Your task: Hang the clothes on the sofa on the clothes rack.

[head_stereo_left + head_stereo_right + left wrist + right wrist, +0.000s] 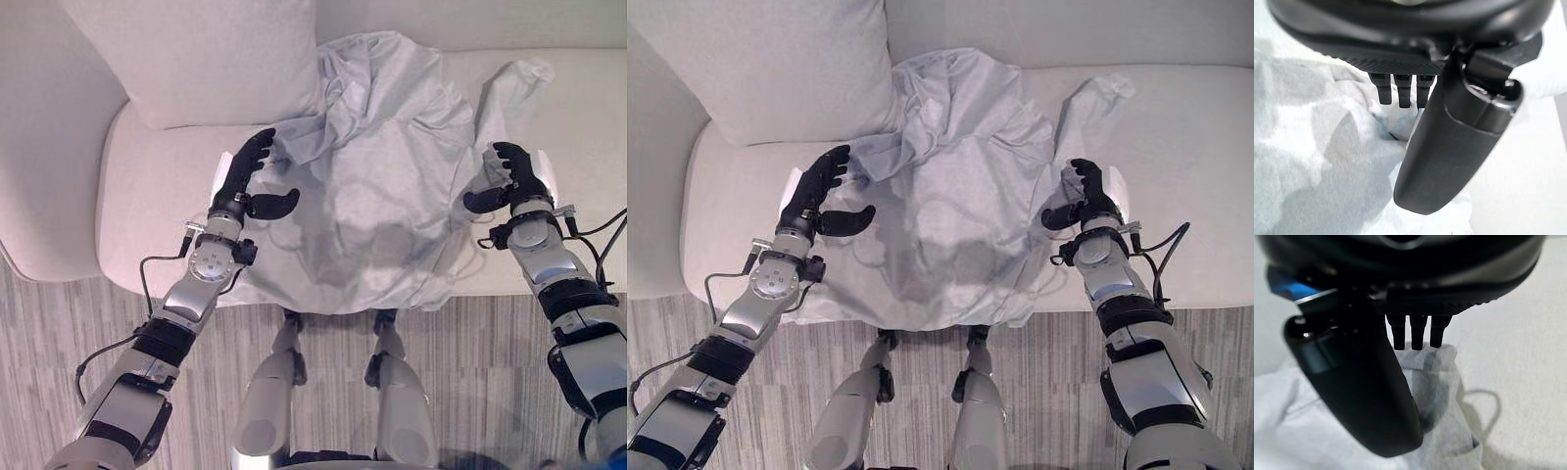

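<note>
A pale grey shirt [382, 176] lies crumpled on the white sofa seat [157, 196], its hem hanging over the front edge. My left hand [240, 186] hovers at the shirt's left edge, open, with slightly curled fingers beside the cloth [1312, 137] and the thumb spread out. At the right edge, by the sleeve, my right hand [514, 176] is open just above the shirt [1444, 382], not yet closed round it.
A large white cushion [196, 59] leans on the sofa back at the left, just beyond the left hand. The sofa back [490, 20] runs along the far side. Striped grey floor [59, 333] lies in front of the seat.
</note>
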{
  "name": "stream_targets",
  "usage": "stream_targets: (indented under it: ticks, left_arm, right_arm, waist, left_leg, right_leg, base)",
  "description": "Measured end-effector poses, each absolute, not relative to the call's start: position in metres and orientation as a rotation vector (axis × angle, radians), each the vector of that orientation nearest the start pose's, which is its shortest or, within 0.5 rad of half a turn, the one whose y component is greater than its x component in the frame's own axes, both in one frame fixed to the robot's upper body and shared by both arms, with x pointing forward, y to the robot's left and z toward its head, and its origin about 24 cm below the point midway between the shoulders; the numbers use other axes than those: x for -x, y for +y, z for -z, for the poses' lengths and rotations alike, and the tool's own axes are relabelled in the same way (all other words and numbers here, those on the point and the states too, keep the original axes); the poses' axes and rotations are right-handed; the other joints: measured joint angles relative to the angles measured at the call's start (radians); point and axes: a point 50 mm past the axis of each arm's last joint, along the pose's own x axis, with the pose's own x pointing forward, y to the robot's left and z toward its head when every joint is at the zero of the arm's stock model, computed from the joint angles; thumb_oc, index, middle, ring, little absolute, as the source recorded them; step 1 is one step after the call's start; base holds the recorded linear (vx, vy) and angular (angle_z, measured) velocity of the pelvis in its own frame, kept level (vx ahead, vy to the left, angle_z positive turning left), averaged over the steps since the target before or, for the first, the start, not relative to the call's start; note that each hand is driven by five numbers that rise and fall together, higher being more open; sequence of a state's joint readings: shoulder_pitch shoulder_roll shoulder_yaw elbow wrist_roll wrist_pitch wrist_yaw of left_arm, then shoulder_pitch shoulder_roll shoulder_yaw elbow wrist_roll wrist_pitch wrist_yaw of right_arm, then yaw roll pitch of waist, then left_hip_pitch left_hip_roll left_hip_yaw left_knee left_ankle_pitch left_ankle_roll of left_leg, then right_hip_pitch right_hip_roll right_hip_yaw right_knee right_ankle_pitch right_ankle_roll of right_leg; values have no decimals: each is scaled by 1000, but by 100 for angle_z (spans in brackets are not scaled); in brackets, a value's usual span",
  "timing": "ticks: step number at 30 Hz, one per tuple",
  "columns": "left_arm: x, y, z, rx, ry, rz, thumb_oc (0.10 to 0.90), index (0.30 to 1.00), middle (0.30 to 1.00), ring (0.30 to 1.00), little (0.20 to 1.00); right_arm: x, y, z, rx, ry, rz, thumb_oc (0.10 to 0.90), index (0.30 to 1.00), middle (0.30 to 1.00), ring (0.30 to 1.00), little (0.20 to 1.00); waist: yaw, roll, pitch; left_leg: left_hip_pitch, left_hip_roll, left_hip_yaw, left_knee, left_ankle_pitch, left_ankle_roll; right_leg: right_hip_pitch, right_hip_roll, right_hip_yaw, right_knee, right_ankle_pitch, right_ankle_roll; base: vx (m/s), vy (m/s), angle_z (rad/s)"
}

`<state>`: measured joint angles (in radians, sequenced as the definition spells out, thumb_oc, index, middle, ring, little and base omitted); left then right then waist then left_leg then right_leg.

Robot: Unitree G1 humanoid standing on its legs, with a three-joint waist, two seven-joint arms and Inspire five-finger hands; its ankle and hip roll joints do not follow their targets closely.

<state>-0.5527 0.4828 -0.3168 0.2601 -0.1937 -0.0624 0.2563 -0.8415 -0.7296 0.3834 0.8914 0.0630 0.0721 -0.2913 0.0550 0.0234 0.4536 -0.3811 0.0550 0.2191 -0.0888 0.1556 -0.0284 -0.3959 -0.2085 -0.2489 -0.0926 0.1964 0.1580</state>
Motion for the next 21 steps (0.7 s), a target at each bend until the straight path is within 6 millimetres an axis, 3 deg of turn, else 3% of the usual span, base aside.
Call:
stream_targets:
  ticks: [6, 10, 13, 18, 21]
  left_arm:
    - [-341, 168, -143, -349, -304, 16, 800, 900, 900, 900, 900]
    - [-338, 170, -146, -337, -322, 11, 800, 900, 900, 900, 900]
    - [-335, 172, -147, -335, -330, -1, 800, 900, 900, 900, 900]
    - [-329, 173, -165, -416, -423, -12, 800, 900, 900, 900, 900]
    - [-326, 167, -178, -422, -481, 3, 800, 900, 900, 900, 900]
  right_arm:
    - [-369, -310, -140, 800, 118, 465, 400, 300, 300, 300, 300]
    - [-360, -299, -121, 726, 96, 426, 400, 300, 300, 300, 300]
    - [-342, -286, -82, 657, 146, 378, 400, 300, 300, 300, 300]
    - [-313, -284, -37, 576, 235, 383, 400, 300, 300, 300, 300]
    - [-296, -282, -14, 552, 303, 379, 400, 300, 300, 300, 300]
  waist:
    - [14, -3, 2]
    - [15, -3, 3]
    - [-7, -5, 4]
    - [-25, -6, 4]
    - [-65, -6, 4]
  left_leg:
    - [-12, 0, -13, 0, 2, -1]
    - [-10, 1, -19, 0, 2, -1]
    - [7, 0, -25, 0, 2, -2]
    - [16, -1, -24, 0, 7, -2]
    - [16, 0, -23, 0, 13, -4]
  right_leg:
    - [-3, 0, -12, 0, 0, 0]
    - [2, 0, -13, 0, 0, 0]
    - [24, -2, -12, 0, 0, 0]
    - [32, -3, -8, 0, 0, 0]
    - [30, -2, -3, -1, -1, 1]
  base:
    - [5, 4, 6]
    - [22, -13, 3]
    - [19, -32, 7]
    - [3, -48, 0]
    - [-14, -58, -4]
